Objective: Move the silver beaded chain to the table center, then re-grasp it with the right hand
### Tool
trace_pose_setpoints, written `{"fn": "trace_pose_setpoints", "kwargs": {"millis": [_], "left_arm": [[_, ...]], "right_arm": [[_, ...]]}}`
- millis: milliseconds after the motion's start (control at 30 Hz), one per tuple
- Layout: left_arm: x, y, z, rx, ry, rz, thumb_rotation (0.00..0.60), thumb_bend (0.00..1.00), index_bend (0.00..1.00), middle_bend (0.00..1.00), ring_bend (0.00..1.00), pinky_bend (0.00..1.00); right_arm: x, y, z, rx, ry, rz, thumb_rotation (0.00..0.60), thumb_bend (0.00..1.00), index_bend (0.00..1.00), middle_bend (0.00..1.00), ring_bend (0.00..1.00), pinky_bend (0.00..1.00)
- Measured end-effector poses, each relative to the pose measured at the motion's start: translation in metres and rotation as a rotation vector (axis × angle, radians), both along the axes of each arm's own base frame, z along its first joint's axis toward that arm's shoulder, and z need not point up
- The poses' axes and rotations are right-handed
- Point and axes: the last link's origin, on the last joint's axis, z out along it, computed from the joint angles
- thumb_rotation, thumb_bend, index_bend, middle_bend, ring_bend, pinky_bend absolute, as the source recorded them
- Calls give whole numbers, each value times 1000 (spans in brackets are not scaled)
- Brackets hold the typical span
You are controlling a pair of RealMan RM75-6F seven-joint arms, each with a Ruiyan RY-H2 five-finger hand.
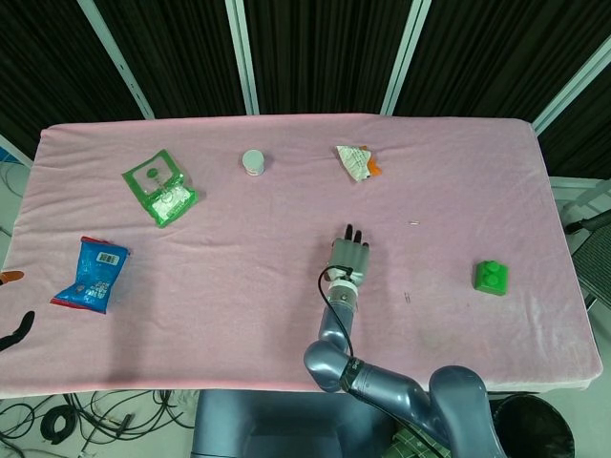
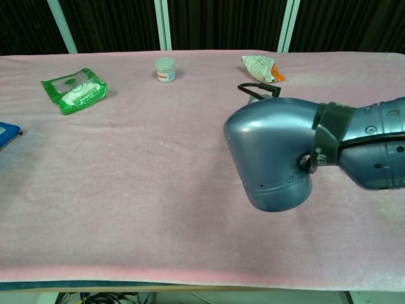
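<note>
My right hand (image 1: 348,256) lies palm down near the middle of the pink cloth-covered table (image 1: 239,277), fingers stretched together toward the far side. In the chest view my grey arm elbow (image 2: 272,158) hides it, so I cannot tell if it grips anything. I cannot find the silver beaded chain with certainty: right of the hand lie two tiny pale slivers (image 1: 413,224), too small to identify.
</note>
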Motion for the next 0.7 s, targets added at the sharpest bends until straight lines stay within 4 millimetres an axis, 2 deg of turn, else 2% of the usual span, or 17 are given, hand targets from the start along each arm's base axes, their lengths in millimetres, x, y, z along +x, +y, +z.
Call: {"fn": "trace_pose_setpoints", "kwargs": {"millis": [700], "left_arm": [[0,0,0,0,1,1,600,298,305,53,0,0]], "right_arm": [[-4,-2,-5,0,4,-16,600,308,556,0,35,212]]}}
